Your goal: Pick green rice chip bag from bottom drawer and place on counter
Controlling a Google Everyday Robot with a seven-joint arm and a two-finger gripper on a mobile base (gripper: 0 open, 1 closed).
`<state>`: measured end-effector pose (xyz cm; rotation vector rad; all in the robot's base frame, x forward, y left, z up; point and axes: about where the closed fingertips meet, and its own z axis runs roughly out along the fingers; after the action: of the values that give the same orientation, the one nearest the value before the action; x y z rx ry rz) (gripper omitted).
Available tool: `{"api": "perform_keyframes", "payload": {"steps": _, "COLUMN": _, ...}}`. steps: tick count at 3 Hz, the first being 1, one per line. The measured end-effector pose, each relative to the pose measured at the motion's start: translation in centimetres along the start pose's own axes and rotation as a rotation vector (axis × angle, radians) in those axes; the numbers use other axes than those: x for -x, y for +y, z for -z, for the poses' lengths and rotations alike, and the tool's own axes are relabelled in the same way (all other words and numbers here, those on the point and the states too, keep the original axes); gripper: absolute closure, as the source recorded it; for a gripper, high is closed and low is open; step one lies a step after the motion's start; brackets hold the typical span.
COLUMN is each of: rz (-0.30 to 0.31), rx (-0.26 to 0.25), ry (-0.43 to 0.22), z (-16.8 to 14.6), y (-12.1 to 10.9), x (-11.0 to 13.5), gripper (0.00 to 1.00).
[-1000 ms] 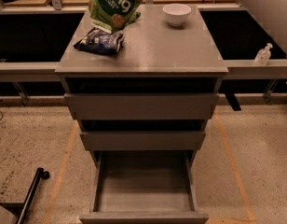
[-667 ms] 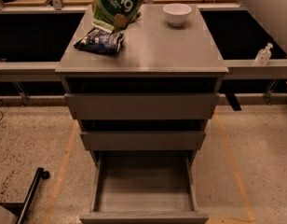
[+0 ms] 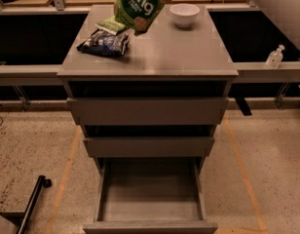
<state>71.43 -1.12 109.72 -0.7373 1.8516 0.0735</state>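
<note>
Gripper: it does not show anywhere, so I cannot tell whether it is spread, pressed together or pinching anything. Only a broad white arm segment [image 3: 279, 6] crosses the corner at 1 o'clock.

Nearest, at 6 o'clock, the bottom drawer [image 3: 150, 199], a wide shallow grey box with a plain flat front, stands pulled well out. Its inside shows plain grey floor and walls. At 8 o'clock a thin black rod [image 3: 30, 209] slants across the speckled floor [image 3: 33, 150], and orange tape lines [image 3: 241, 162] run along both sides of the cabinet.

Above the open drawer, towards the middle of the view, the middle grey drawer [image 3: 149, 146] and the top grey drawer [image 3: 147, 111] are each slightly out, with a dark gap above each front. What they hold is hidden.

Further back lies the counter [image 3: 189, 52], the smooth grey rectangular top of the cabinet. At 11 o'clock on it rests a dark blue crinkly snack bag [image 3: 103, 42]. Just behind that a paler green bag [image 3: 110, 25] lies flat.

The green rice chip bag [image 3: 142, 4], bright green with white lettering and pale round chips pictured, hangs tilted at 12 o'clock over the counter's back left part. Its top is cut off by the upper edge. Its lower end overlaps the paler green bag; I cannot tell whether it touches the counter.

At 1 o'clock on the counter sits a round white bowl [image 3: 184, 14]; its contents cannot be told.

At 3 o'clock a small clear pump bottle [image 3: 275, 57] stands on a grey ledge [image 3: 271, 72].
</note>
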Motion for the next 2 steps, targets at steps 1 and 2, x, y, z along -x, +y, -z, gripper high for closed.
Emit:
{"api": "perform_keyframes", "payload": {"steps": 1, "rz": -0.079, "rx": -0.100, "ry": 0.032, "z": 1.7, "y": -3.0, "x": -2.9, "gripper": 1.00}}
{"api": "perform_keyframes", "payload": {"steps": 2, "rz": -0.156, "rx": -0.181, "ry": 0.083, "z": 2.8, "y": -5.7, "x": -6.5, "gripper": 1.00}}
